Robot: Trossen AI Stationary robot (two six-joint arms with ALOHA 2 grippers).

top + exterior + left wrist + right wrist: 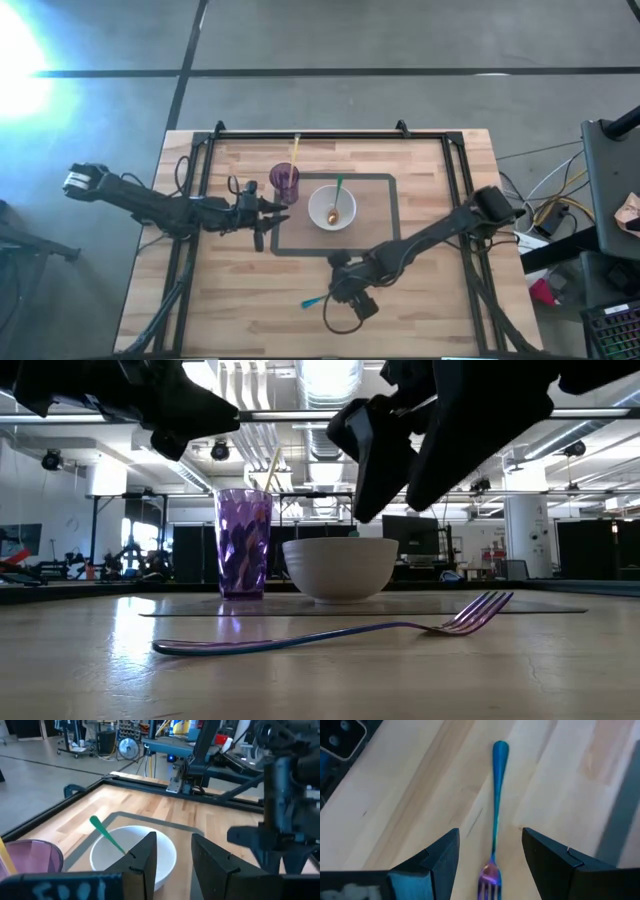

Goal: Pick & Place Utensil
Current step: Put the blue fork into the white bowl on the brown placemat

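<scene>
An iridescent blue-purple fork (330, 638) lies flat on the wooden table near its front; its handle tip (308, 303) pokes out from under my right gripper. My right gripper (490, 831) hovers open above the fork (496, 800), slanting down, one finger on each side of the neck, touching nothing. My left gripper (175, 862) hangs open and level beside the white bowl (332, 207) and the purple cup (285, 182). A green-handled utensil (107, 835) leans in the bowl. A yellow stick (295, 150) stands in the cup.
The bowl (340, 567) and cup (243, 542) stand on a dark-outlined rectangle (392, 200) at the table's middle. A black frame (330, 134) runs along the table's far edge and both sides. Bare wood lies around the fork at the front.
</scene>
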